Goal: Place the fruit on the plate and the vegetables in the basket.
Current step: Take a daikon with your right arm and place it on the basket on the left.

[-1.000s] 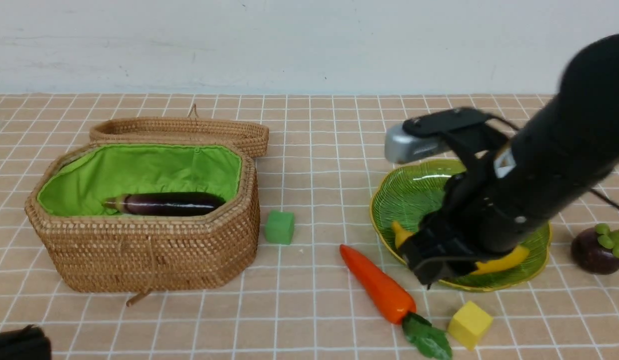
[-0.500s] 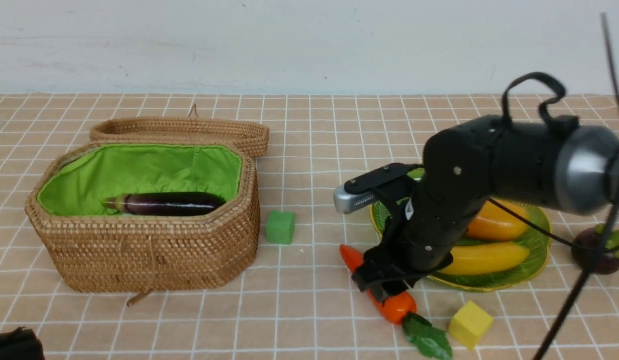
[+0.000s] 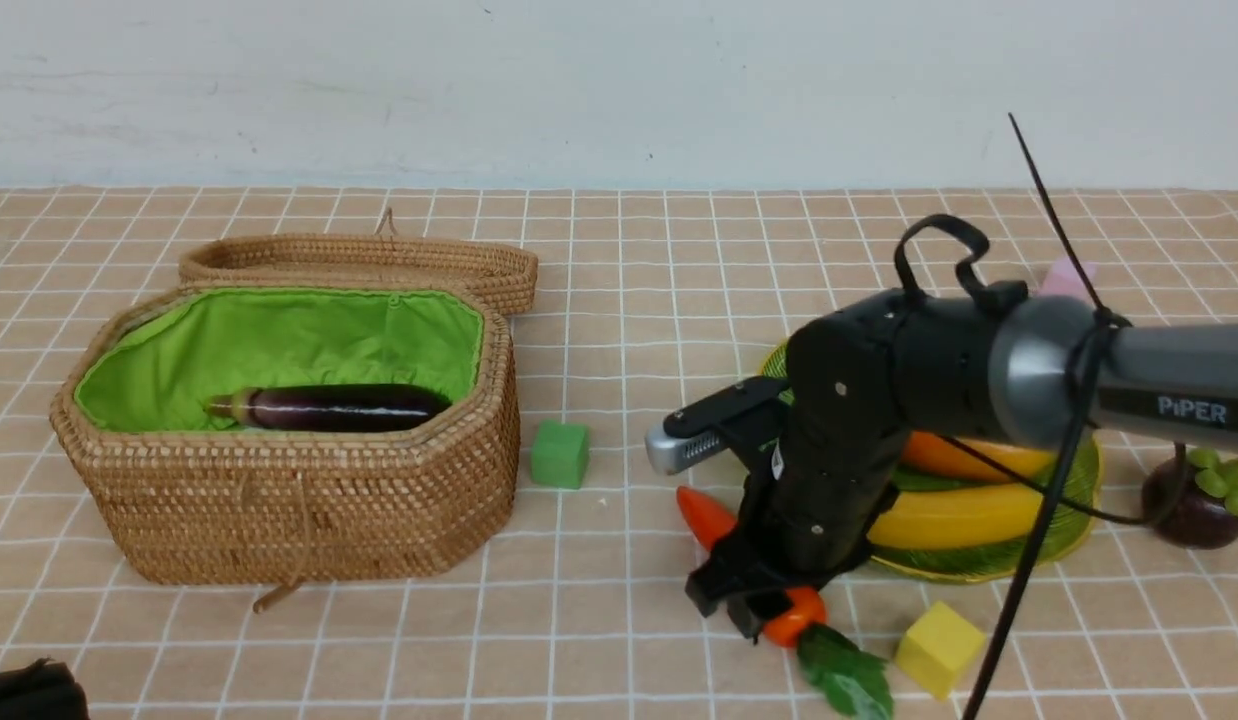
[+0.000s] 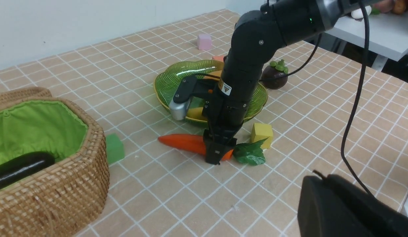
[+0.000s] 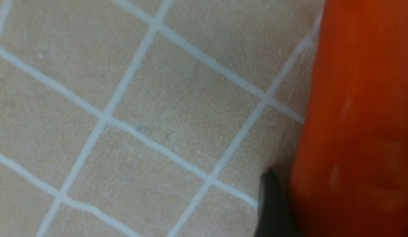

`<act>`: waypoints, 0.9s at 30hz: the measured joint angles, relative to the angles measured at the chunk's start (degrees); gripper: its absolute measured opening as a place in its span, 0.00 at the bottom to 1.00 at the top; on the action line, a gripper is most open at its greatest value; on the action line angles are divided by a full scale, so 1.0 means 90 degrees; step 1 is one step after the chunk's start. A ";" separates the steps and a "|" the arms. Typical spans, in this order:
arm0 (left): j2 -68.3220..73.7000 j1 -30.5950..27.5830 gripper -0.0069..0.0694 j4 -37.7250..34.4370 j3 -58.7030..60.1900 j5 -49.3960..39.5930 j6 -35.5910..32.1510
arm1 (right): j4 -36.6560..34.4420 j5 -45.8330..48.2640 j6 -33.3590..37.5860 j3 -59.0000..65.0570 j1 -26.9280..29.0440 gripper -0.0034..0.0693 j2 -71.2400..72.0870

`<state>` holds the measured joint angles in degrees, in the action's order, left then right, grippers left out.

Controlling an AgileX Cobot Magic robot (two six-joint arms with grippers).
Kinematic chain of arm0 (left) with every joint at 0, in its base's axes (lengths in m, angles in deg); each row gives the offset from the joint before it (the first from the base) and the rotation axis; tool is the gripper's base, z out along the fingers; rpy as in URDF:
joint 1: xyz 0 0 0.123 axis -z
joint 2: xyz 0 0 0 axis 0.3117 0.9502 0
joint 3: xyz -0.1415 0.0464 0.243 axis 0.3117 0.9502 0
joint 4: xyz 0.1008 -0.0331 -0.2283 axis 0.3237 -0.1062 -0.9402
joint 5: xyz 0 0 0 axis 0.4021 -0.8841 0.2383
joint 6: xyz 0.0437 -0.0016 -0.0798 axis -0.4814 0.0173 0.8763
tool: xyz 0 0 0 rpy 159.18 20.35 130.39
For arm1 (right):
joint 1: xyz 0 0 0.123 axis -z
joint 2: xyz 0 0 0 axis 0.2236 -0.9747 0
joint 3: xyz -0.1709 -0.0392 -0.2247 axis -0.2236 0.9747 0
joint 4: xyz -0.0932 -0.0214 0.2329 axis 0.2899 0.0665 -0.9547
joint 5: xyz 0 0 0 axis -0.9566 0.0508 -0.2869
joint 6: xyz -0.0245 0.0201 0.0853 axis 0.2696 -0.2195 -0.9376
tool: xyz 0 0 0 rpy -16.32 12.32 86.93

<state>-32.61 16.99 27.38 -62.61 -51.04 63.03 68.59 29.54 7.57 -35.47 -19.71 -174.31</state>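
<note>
Since a second ago: my right arm has swung off the plate and come down over the carrot; the basket and eggplant lie as they did.
Right gripper (image 3: 754, 605): fingers straddle the carrot's thick end, just beside its leaves (image 3: 847, 672), tips down at the table; I cannot tell whether they are squeezing yet.
Carrot (image 4: 181, 143): flat on the table, just beside the plate's near rim, tip pointing toward the basket. I judge the thick end gives the surest pinch.
Yellow cube (image 3: 937, 647): near the leaves, not mine to move.
Plate (image 4: 164, 89): holds the banana (image 3: 959, 515) and mango (image 3: 979, 462), right behind my wrist.
Mangosteen (image 3: 1194, 500): on the table beside the plate, not yet on it.
Basket (image 3: 279, 510): lid open, eggplant (image 3: 329, 407) inside, well apart to the left; the carrot belongs there.
Left gripper (image 3: 24, 690): closed, empty, parked at the near edge, out of the way.
</note>
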 joint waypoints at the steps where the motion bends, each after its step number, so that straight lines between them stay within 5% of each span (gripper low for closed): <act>1: 0.0000 0.0000 0.07 0.0006 0.0000 -0.0036 0.0000 | -0.0074 0.0067 0.0000 -0.0043 -0.0016 0.58 0.0000; 11: 0.0000 0.0000 0.07 0.0070 0.0000 -0.0271 0.0000 | -0.0692 0.0348 0.1330 -0.2095 -0.0926 0.58 0.0940; 17: 0.0000 0.0000 0.07 0.0070 0.0000 -0.0097 0.0000 | -0.2130 -0.1029 0.4273 -0.3946 -0.1383 0.58 -0.0071; 21: 0.0000 0.0000 0.07 0.0070 0.0000 -0.0097 0.0000 | -0.2460 -0.1442 0.5286 -0.4766 -0.1424 0.58 -0.1045; 24: 0.0000 0.0000 0.07 0.0070 0.0000 -0.0097 0.0000 | -0.2473 -0.1479 0.5382 -0.4938 -0.1424 0.64 -0.1345; 25: 0.0000 0.0000 0.07 0.0070 0.0000 -0.0118 0.0000 | -0.2473 -0.1463 0.5437 -0.4973 -0.1424 0.79 -0.1430; 27: 0.0000 0.0000 0.07 0.0070 0.0000 -0.0145 0.0000 | -0.2438 -0.1344 0.5455 -0.4987 -0.1424 0.90 -0.1382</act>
<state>-32.61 16.99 28.01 -62.61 -52.35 63.03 46.64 17.44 56.66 -80.35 -32.53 -186.74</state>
